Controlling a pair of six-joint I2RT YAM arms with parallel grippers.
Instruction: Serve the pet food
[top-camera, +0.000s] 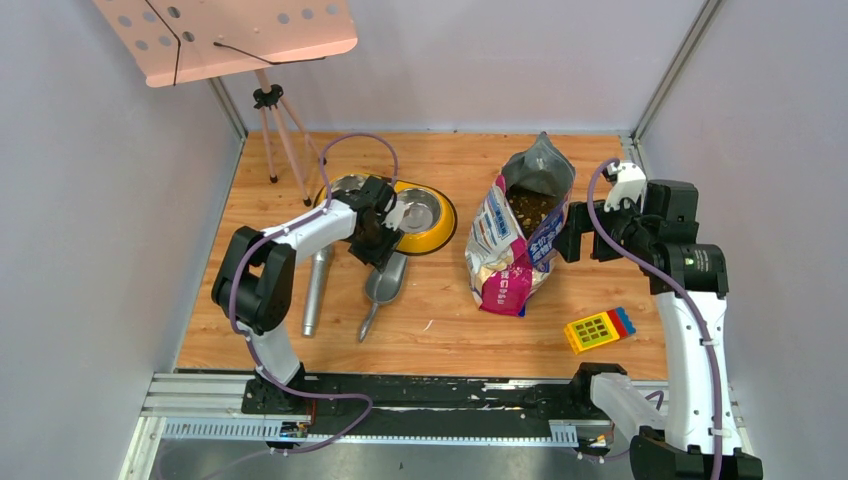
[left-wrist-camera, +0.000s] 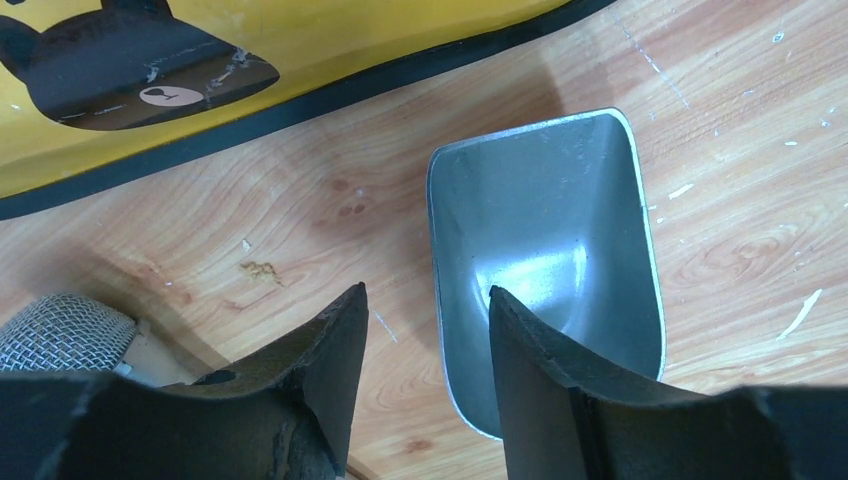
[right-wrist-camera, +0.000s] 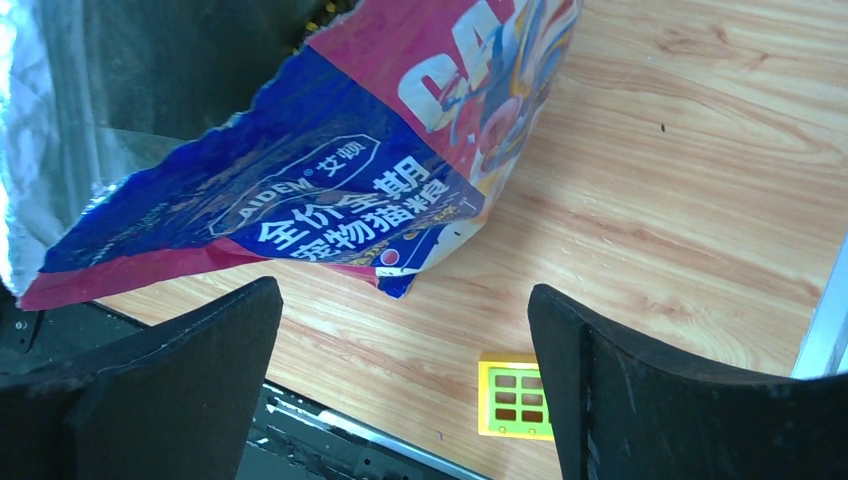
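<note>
The kibble (top-camera: 530, 205) sits down inside the open bag (top-camera: 510, 250), which stands slumped near the middle of the worktop (top-camera: 450, 320), its mouth gaping upward and its printed front facing the arms. The right hand (top-camera: 565, 240) hangs just beside the bag's right flank with its fingers spread wide. From its own camera the hand (right-wrist-camera: 405, 290) grips nothing, and the bag (right-wrist-camera: 330, 190) fills the space just ahead of the fingertips (right-wrist-camera: 190, 360). Nearer the front on that side lies a small yellow block (right-wrist-camera: 515, 408) on the wood. Over on the left, the left hand (top-camera: 380, 245) is low over the bowl of the scoop (top-camera: 388, 280), which lies flat just in front of the yellow feeder (top-camera: 440, 230). Its fingers are parted too, one over the bare wood and one over the scoop (left-wrist-camera: 550, 230), so the scoop's rim runs between them (whether a finger (left-wrist-camera: 540, 390) actually touches the metal, I cannot tell). A mesh-tipped tube (left-wrist-camera: 60, 330) lies just left of that hand.
</note>
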